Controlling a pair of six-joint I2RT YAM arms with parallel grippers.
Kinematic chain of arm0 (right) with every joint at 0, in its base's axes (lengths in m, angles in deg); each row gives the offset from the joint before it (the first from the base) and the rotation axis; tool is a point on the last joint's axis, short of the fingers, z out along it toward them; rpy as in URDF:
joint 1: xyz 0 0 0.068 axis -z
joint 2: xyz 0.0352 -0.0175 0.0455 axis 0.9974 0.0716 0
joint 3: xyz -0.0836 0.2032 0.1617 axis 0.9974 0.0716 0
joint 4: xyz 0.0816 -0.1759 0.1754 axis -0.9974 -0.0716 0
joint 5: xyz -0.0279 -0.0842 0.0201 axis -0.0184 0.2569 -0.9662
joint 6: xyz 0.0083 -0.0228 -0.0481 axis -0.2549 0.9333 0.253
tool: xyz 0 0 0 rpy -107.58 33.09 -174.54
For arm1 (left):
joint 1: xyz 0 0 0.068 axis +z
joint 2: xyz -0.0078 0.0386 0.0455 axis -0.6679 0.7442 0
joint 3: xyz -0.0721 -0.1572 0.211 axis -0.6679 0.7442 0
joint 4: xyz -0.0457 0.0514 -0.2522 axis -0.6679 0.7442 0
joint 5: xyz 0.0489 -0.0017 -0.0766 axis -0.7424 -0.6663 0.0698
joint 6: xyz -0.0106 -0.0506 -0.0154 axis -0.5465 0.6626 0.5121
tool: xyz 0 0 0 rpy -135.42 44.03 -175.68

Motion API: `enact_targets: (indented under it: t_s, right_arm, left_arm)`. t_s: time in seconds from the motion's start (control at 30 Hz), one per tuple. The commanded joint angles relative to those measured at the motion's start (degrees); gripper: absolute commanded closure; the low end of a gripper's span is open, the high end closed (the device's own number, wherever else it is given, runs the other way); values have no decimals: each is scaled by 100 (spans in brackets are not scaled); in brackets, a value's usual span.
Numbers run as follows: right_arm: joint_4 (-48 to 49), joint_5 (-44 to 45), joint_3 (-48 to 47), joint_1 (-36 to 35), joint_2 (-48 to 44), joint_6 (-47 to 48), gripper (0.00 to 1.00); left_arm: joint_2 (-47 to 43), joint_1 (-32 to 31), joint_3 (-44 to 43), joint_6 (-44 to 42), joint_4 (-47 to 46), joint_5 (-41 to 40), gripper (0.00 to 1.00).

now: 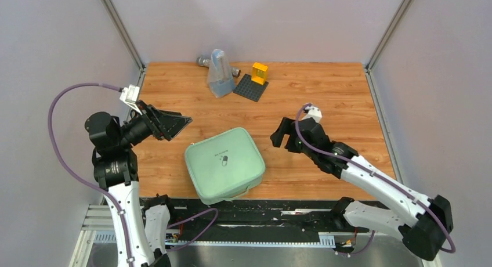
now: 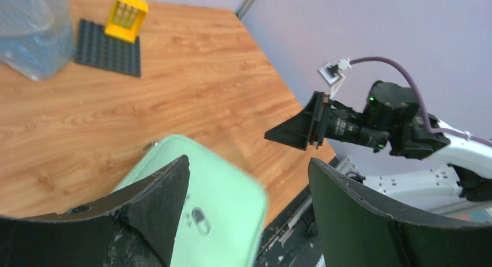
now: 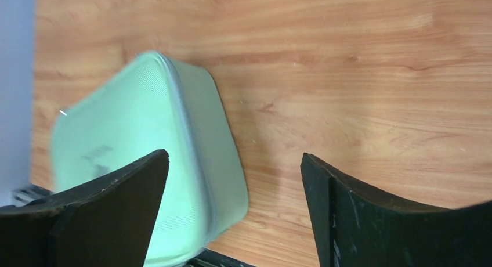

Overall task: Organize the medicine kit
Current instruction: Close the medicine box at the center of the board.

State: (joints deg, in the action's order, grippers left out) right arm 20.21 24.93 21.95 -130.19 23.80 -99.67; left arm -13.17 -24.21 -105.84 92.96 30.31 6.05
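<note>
The medicine kit (image 1: 225,164) is a pale mint-green rounded-square case with its lid on and a small dark pill logo on top. It sits at the near middle of the table, one corner over the front edge. It also shows in the left wrist view (image 2: 217,206) and the right wrist view (image 3: 145,139). My left gripper (image 1: 181,123) is open and empty, raised to the left of the kit. My right gripper (image 1: 281,134) is open and empty, to the right of the kit and apart from it.
At the back of the table lie a translucent bluish pouch (image 1: 219,75), a dark grey studded baseplate (image 1: 250,87) with a yellow brick piece (image 1: 259,72) on it, and a grey metal object (image 1: 203,61) behind the pouch. Grey walls close in three sides.
</note>
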Motion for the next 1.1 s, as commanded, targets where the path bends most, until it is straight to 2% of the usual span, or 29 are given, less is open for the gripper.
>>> enact_targets:
  t_s: [0.0, 0.13, 0.27, 0.4, 0.53, 0.67, 0.83, 1.07]
  right_arm:
    - [-104, 626, 80, 113, -900, -773, 12]
    - [84, 22, 170, 331, -1011, -530, 8]
    - [95, -1161, -117, 438, -337, -50, 8]
    - [143, -2254, -398, 439, 475, 63, 10]
    - [310, -3007, -568, 439, 1138, 74, 11]
    - [455, -3553, -700, 439, 1575, 107, 11]
    - [481, -3687, -775, 437, 1899, 117, 11]
    - [568, -4041, -851, 439, 2362, 104, 11]
  left_arm:
    - [-165, -20, -593, -332, 782, -758, 15]
    - [-235, -16, -337, -49, 1654, -2779, 13]
    - [-147, -26, 342, 355, 1940, -3192, 15]
    - [-197, -215, 687, 400, 2530, -3851, 8]
    - [-366, -860, 968, 782, 2740, -4522, 2]
    - [-179, -1588, 1040, 1165, 2914, -5216, 0]
    - [60, -2285, 1323, 1560, 2906, -5729, 0]
    - [-209, -2706, 1847, 1928, 2703, -5664, 0]
